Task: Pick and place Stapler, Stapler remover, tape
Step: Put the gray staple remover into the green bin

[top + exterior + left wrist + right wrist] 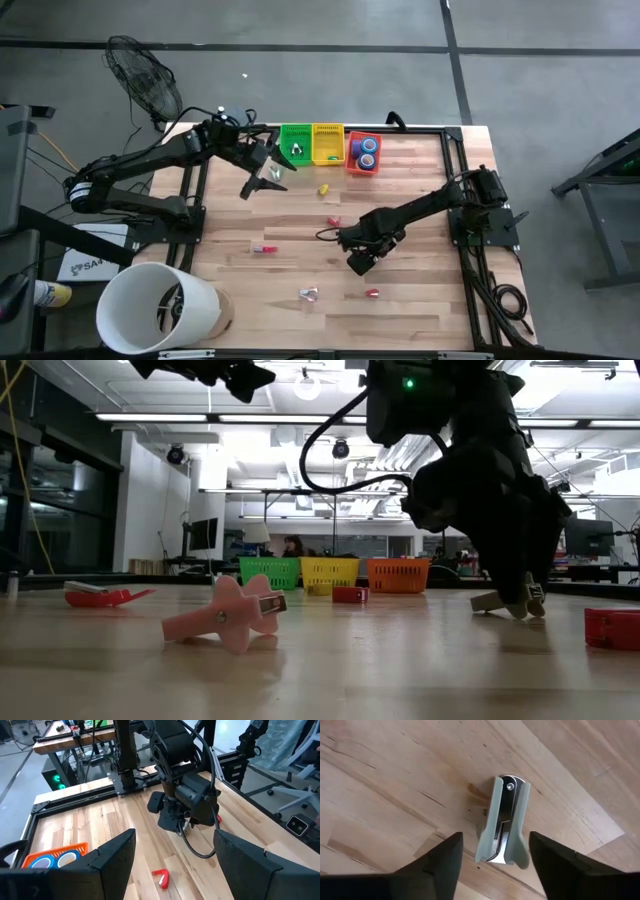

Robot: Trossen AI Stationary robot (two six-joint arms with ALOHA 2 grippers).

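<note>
Two arms: I have both in view over the wooden table [420,300].
Right gripper [358,262]: I see it low over the middle of the table, pointed down at a pale green staple remover [501,820].
Right jaws: parted, one finger on each side of the remover; I see gaps on both sides and nothing gripped.
Pale green remover: lying flat on the wood, its metal claws showing between the green handles.
Left gripper [262,177]: raised above the far left part of the table, just in front of the baskets.
Left jaws: spread apart, nothing between them.
Baskets: green basket [295,143], yellow basket [328,143] and orange basket [363,152] stand side by side at the far edge.
Tape [367,152]: blue rolls sit in the orange basket.
Loose items: I count a pink staple remover [228,615] near the front edge and a red stapler [350,594] nearer the baskets.
</note>
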